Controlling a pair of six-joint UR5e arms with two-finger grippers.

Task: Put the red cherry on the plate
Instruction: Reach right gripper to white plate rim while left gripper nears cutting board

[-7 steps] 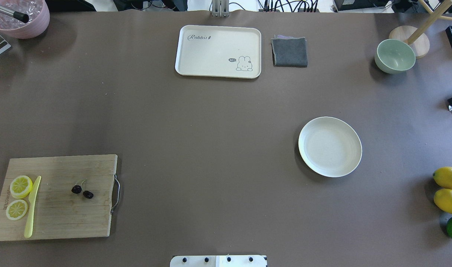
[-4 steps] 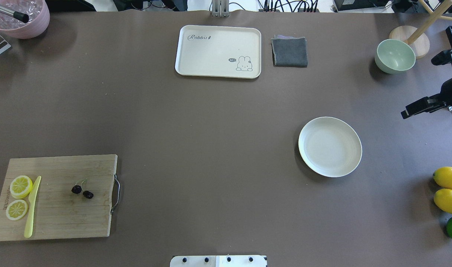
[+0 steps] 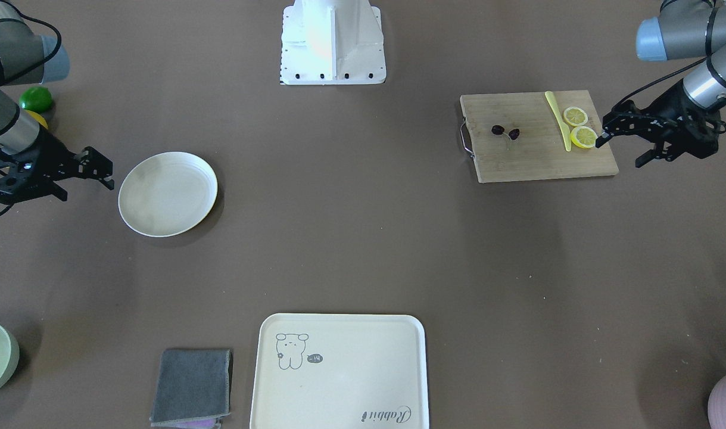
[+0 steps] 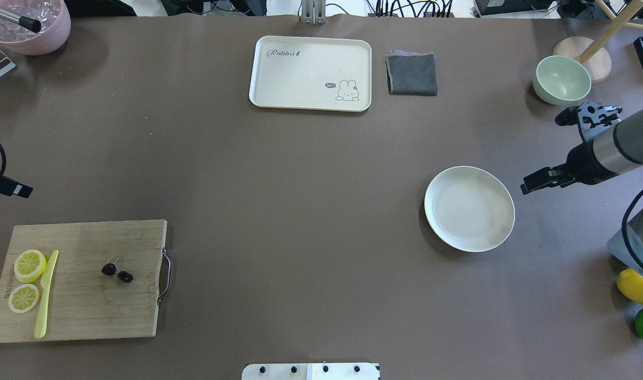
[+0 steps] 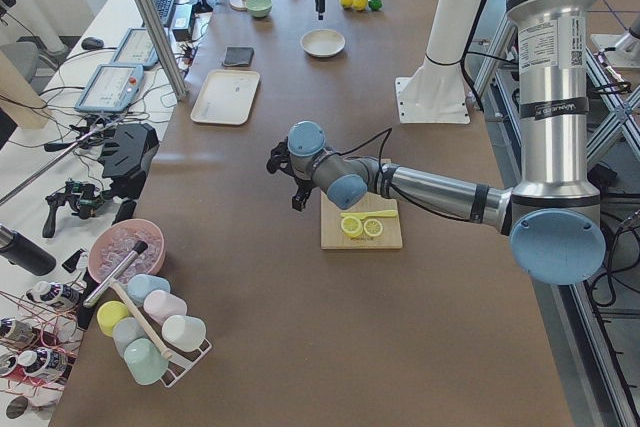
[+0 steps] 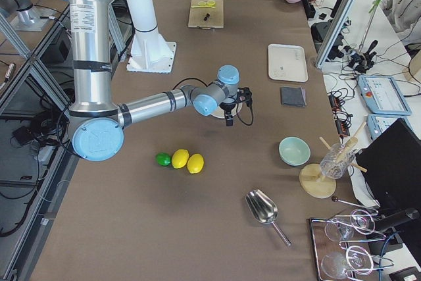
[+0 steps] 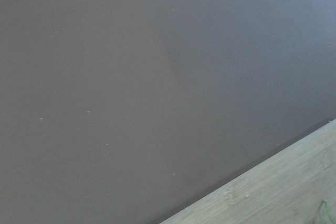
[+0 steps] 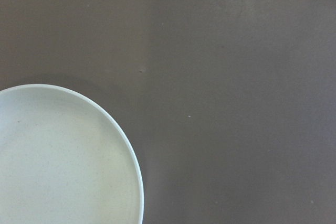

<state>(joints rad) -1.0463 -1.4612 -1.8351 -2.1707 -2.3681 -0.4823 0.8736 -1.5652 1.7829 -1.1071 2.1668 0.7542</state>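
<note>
My left pincer point(image 3: 617, 153) is almost cut off in the overhead view, where only one dark finger point(image 4: 5, 184) pokes in from the edge. The front-facing view shows it whole, jaws spread wide and holding nothing. My left wrist camera gives just the brown surface point(image 4: 279, 211) and a corner of the cutting board point(image 4: 89, 309), plus a green sliver at the frame edge too small to identify. My right wrist camera catches part of the plate point(image 4: 469, 208), with the remainder cut off. In the overhead view my right arm point(image 4: 624, 142) covers one of the whole lemons point(image 6: 195, 163). The right-side view shows two of them beside one lime point(image 6: 163, 159).

I count one red cherry point(image 4: 117, 272), which is two dark fruits joined by thin stems. There are also two lemon slices point(image 4: 30, 265), one yellow knife point(image 4: 46, 295), one tray point(image 4: 310, 74), one grey cloth point(image 4: 412, 74) and one green bowl point(image 4: 562, 79).

The red cherry lies on the cutting board, toward its handle point(image 4: 166, 275) end, apart from the slices. My left pincer hangs by the opposite end, so the knife and slices sit between it and the fruit. My right pincer point(image 4: 541, 154), also spread wide with nothing in it, hovers just beside the plate, well apart from the cherry.
</note>
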